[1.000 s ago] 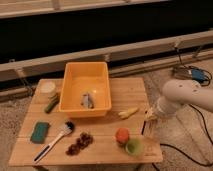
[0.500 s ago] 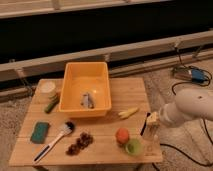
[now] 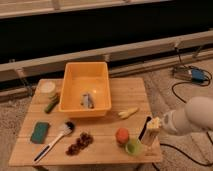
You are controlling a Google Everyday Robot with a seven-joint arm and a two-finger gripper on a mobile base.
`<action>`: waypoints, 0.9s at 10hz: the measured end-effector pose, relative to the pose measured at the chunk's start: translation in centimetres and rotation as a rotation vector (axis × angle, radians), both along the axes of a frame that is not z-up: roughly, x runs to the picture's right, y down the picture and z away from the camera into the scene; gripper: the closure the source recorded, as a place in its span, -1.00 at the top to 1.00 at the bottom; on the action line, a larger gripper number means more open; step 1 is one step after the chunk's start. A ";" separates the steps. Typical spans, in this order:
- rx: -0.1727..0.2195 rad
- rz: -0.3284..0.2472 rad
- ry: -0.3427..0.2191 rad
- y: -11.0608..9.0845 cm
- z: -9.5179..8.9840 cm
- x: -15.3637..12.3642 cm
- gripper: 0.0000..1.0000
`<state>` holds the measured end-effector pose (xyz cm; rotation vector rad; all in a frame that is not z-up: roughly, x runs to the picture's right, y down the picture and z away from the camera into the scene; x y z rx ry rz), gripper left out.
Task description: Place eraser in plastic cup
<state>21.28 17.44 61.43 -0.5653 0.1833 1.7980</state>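
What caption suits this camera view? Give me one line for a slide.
The gripper holds the eraser beside the plastic cup at the table's front edge.

Arm came down-frame; jaws gripping eraser [image 3: 153, 131] rose higher, now just beside plastic cup [image 3: 133, 146].

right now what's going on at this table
The robot's one arm reaches in from the right. Its gripper holds the eraser just right of and above the green plastic cup, near the front edge of the wooden table. The eraser is not in the cup yet. An orange-red round thing sits beside the cup.
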 end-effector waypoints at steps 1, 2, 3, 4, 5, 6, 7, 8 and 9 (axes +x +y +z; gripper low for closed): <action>-0.016 -0.025 -0.035 0.8 -0.3 -1.5 -1.00; -0.029 -0.039 -0.054 1.3 -0.4 -2.4 -1.00; -0.041 -0.046 -0.065 1.7 -0.4 -2.7 -1.00; -0.055 -0.058 -0.079 2.1 -0.4 -3.3 -1.00; -0.066 -0.073 -0.095 2.4 -0.1 -4.1 -1.00; -0.072 -0.080 -0.103 2.6 -0.1 -4.5 -1.00; -0.078 -0.084 -0.108 2.8 0.1 -4.9 -1.00; -0.081 -0.088 -0.110 2.9 0.5 -5.3 -1.00; -0.083 -0.091 -0.107 2.9 0.8 -5.7 -1.00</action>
